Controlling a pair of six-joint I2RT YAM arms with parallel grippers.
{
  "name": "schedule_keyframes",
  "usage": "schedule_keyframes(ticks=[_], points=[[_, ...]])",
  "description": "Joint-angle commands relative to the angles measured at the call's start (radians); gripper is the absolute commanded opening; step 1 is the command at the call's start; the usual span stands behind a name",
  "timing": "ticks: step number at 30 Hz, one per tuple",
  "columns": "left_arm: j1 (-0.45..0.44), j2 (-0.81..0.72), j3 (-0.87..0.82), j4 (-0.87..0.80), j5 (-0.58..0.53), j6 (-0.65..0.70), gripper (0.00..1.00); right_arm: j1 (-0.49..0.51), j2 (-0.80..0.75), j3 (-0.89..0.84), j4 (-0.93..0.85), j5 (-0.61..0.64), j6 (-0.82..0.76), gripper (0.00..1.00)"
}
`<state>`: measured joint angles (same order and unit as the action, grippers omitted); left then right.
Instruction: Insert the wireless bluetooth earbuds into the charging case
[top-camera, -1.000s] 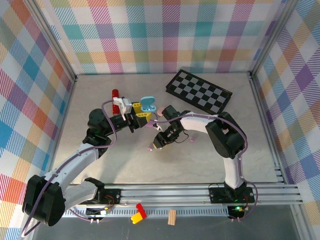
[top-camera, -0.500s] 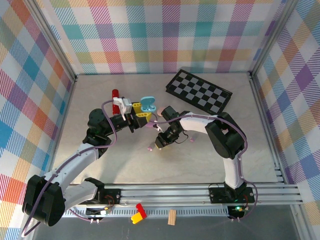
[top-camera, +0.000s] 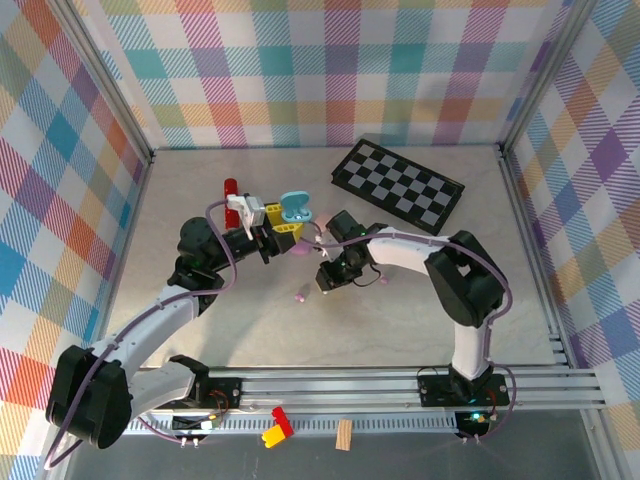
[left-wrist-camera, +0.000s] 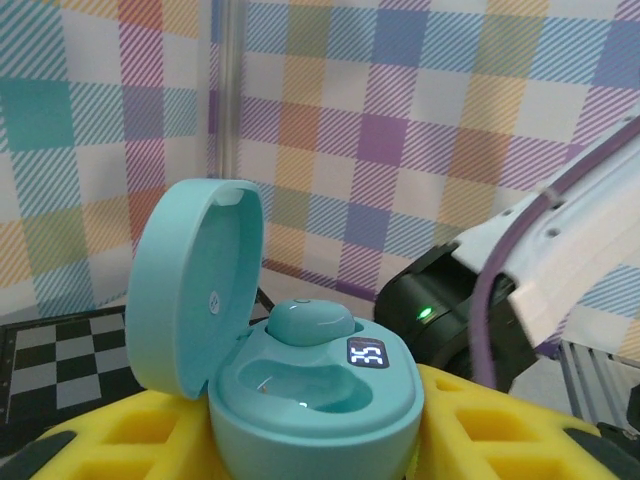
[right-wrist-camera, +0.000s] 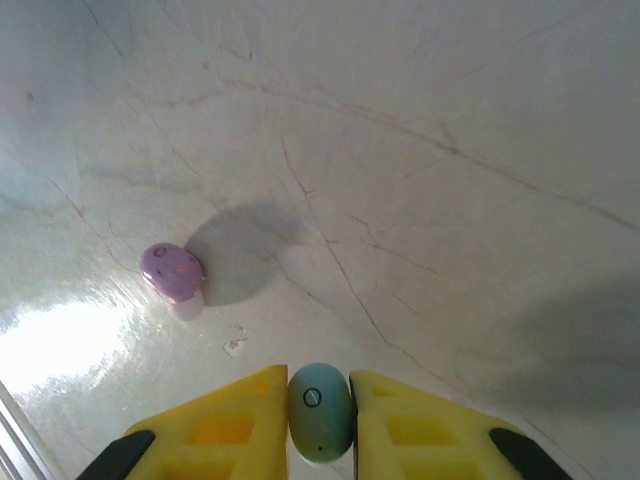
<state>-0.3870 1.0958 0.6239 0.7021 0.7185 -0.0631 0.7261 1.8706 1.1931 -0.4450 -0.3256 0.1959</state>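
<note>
The left tool (left-wrist-camera: 315, 445) is clamped on the base of an open teal charging case (left-wrist-camera: 300, 390), with a yellow finger pressed against each side and the case upright between them. The lid of the case (left-wrist-camera: 190, 285) stands open on the left. One teal earbud (left-wrist-camera: 310, 322) sits in the case's rear well, and the front well next to it is bare. A small lit display (left-wrist-camera: 367, 352) sits on the case's rim.

In the overhead view the left tool (top-camera: 284, 228) holds the case (top-camera: 296, 208) above the tabletop (top-camera: 250, 330).

The right tool (top-camera: 325, 280) is on the arm-base side of the case and slightly to its right, apart from it. In the right wrist view the right tool (right-wrist-camera: 320, 400) is closed on a pale blue-green earbud (right-wrist-camera: 320, 412), pinched upright between the two yellow fingers just above the tabletop (right-wrist-camera: 450, 120).

A purple earbud (right-wrist-camera: 172, 272) lies loose on the tabletop. From overhead it (top-camera: 299, 297) is on the arm-base side of the case, well apart from it.

A black-and-white checkered board (top-camera: 398, 185) lies flat to the right of the case, toward the back wall. Its corner (left-wrist-camera: 60, 350) shows behind the case in the left wrist view. A small red cylinder (top-camera: 229, 187) lies to the left of the case.
</note>
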Motion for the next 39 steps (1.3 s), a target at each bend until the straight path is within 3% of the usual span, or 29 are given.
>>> schedule_keyframes(ticks=[1, 13, 25, 29, 39], points=[[0.008, 0.000, -0.015, 0.053, -0.060, 0.017, 0.42, 0.004, -0.106, -0.005, 0.010, 0.113, 0.081, 0.19], [-0.043, 0.028, -0.046, 0.082, -0.272, 0.120, 0.42, -0.026, -0.435, -0.013, -0.051, 0.410, 0.202, 0.19], [-0.163, 0.103, -0.044, 0.116, -0.423, 0.234, 0.42, -0.020, -0.619, 0.177, -0.131, 0.300, 0.170, 0.21], [-0.199, 0.135, -0.040, 0.144, -0.461, 0.257, 0.42, 0.014, -0.598, 0.237, -0.155, 0.345, 0.149, 0.21], [-0.247, 0.180, -0.024, 0.181, -0.497, 0.268, 0.42, 0.066, -0.498, 0.304, -0.101, 0.326, 0.150, 0.21]])
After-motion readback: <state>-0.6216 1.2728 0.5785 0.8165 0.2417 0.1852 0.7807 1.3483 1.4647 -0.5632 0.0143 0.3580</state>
